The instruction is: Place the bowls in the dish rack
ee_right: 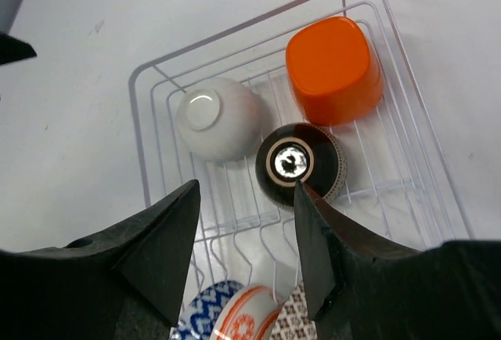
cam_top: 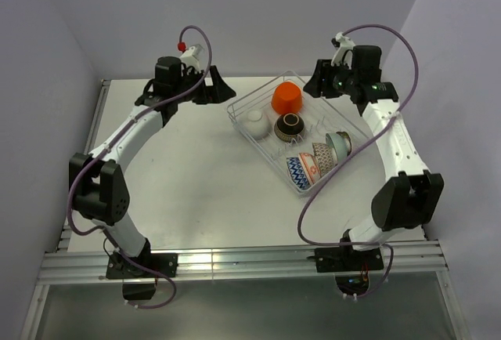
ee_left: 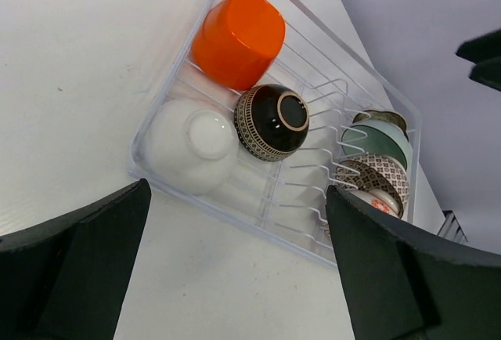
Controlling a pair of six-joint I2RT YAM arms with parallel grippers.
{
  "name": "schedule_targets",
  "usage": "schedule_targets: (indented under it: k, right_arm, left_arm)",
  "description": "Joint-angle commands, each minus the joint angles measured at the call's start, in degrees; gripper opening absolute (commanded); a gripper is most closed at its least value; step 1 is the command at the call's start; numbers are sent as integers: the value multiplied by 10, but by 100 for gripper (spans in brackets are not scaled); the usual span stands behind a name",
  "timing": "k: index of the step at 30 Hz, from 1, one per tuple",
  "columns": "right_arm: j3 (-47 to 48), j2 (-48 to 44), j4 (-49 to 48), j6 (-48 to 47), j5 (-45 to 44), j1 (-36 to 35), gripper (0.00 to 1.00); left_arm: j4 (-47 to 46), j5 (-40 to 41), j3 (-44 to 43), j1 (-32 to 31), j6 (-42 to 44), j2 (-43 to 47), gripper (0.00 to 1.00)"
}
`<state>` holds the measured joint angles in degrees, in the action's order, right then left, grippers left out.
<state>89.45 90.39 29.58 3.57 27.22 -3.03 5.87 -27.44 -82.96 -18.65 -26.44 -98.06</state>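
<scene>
The dish rack (cam_top: 237,110) stands at the table's back right. Upside down in its far end sit a plain orange-red bowl (cam_top: 286,97), a white bowl (cam_top: 253,124) and a dark brown bowl (cam_top: 288,126). On edge among the tines in its near end stand blue zigzag (cam_top: 297,171), patterned orange (cam_top: 311,166), grey-brown (cam_top: 322,154) and pale teal (cam_top: 338,144) bowls. My left gripper (cam_top: 211,85) hovers left of the rack, wide open and empty. Open and empty too, my right gripper (cam_top: 325,80) hangs over the rack's far right corner, just right of the orange-red bowl.
The white table (cam_top: 188,183) meets pale walls at the back and on both sides. An aluminium rail (cam_top: 235,262) runs along the near edge, where both arm bases sit. Purple cables loop off each arm.
</scene>
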Motion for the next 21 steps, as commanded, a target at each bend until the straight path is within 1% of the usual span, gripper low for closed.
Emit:
schedule_targets:
  k: [1, 2, 3, 4, 6, 7, 8, 9, 11, 12, 15, 17, 21]
  right_arm:
    - [-24, -77, -11, -15, 21, 8, 59]
    - [-30, -88, -8, -16, 20, 13, 60]
    - [-38, -98, -1, -16, 20, 14, 61]
    - [-53, -109, 4, -15, 21, 18, 65]
    - [-70, -137, 23, -15, 28, 26, 72]
    - [-87, -145, 31, -15, 33, 26, 83]
    - [-100, -169, 37, -11, 43, 26, 90]
    - [-116, -184, 41, -11, 49, 43, 99]
    - [-167, -217, 43, -26, 38, 46, 100]
    - [-183, -244, 49, -30, 32, 45, 100]
    - [-249, -296, 62, -63, 15, 48, 100]
    - [-276, -321, 67, -71, 13, 48, 100]
    - [-335, -378, 70, -77, 19, 48, 100]
  left_arm:
    - [49, -33, -40, 40, 24, 36, 100]
    - [69, -35, -56, 51, 33, 33, 99]
    - [119, -49, -72, 64, 42, 30, 99]
    - [145, -51, -106, 90, 54, 20, 99]
    - [206, -52, -140, 106, 95, 11, 99]
    - [276, -60, -174, 117, 117, 2, 100]
    - [306, -63, -182, 121, 157, 2, 99]
    - [324, -61, -181, 123, 166, 5, 99]
    - [353, -40, -145, 126, 186, 34, 100]
    - [354, -37, -125, 126, 194, 49, 100]
    - [340, -33, -12, 125, 207, 126, 99]
    - [348, -34, 20, 122, 217, 151, 99]
    - [336, 26, 102, 86, 222, 207, 99]
